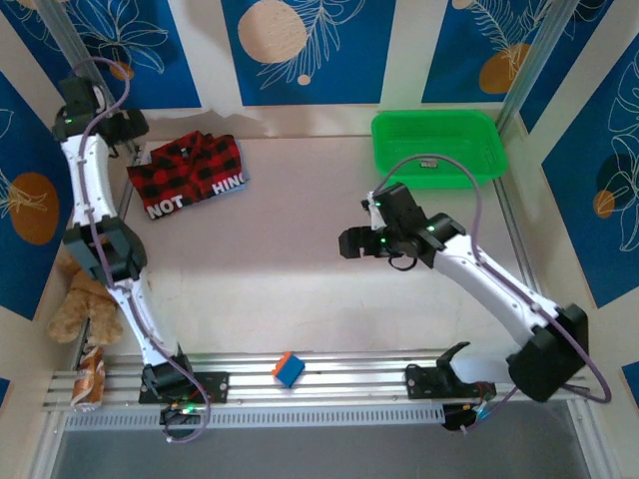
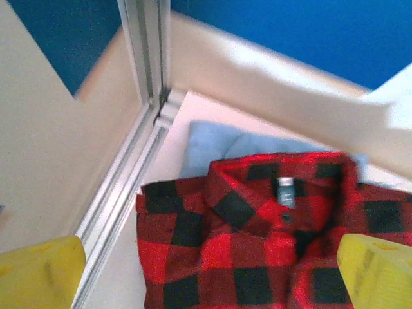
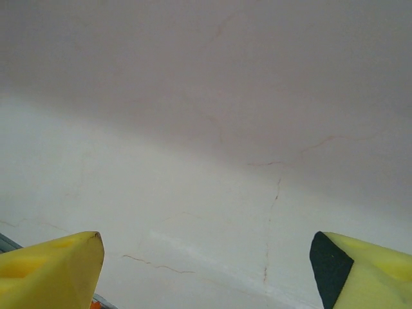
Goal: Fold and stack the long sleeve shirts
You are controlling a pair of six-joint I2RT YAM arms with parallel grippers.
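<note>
Flannel shirt (image 1: 190,172): red-and-black checked, folded, lying flat at the far-left corner of the table (image 1: 300,269). White lettering on a black band runs along its near edge. In the left wrist view the collar faces the camera, with a small grey label and a button at the neck.

Light blue shirt (image 2: 212,145): lies under the flannel one. A strip shows beyond the collar, toward the corner post of the frame (image 2: 147,51).

Left gripper (image 2: 209,248): over the stack, jaws spread wide, one yellow finger pad (image 2: 38,273) at each lower edge of the wrist view. Nothing is clamped between them. There is no contact with the cloth. In the top view the arm reaches along the left edge, and the gripper (image 1: 132,128) sits at the far-left corner beside the flannel shirt.

Right gripper (image 1: 349,242): mid-table, well apart from the shirts, pointing left. Jaws released, and the wrist view looks between its yellow pads (image 3: 48,270) onto bare table.

Surroundings:
- Green tray (image 1: 384,150) at the far-right corner.
- Small blue-and-orange cube (image 1: 289,368) on the near rail between the arm bases.
- Brown plush toy (image 1: 78,299) off the table's left edge.
</note>
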